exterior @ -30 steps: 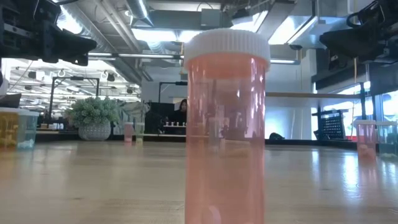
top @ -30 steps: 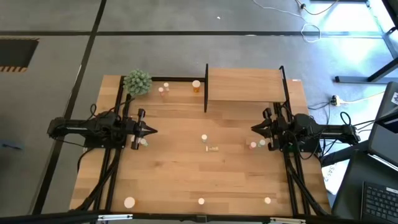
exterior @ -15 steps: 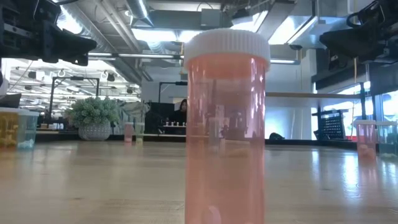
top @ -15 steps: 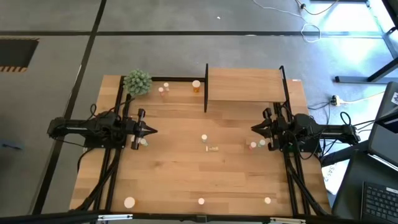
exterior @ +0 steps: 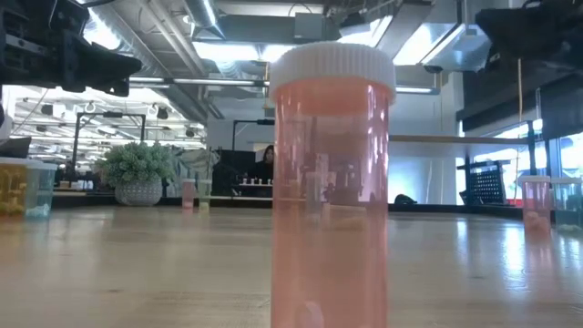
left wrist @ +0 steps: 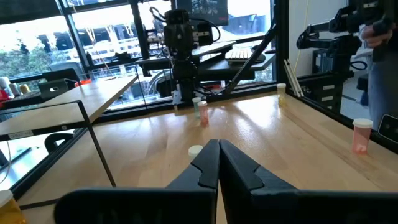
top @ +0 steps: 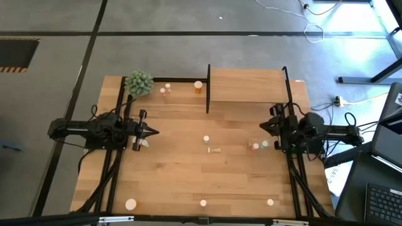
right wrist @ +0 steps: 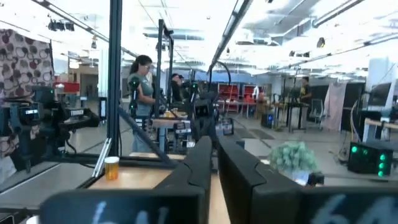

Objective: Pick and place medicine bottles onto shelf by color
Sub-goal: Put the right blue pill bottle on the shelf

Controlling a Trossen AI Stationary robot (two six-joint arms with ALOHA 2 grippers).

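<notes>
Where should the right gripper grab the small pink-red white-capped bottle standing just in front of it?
Grip the small pink-red bottle across its round body just below the cap, probably coming level from the right gripper's side. It stands upright, and its green neighbour crowds that side, so keep the fingers narrow.

Roughly ten medicine bottles, one shelf.
</notes>
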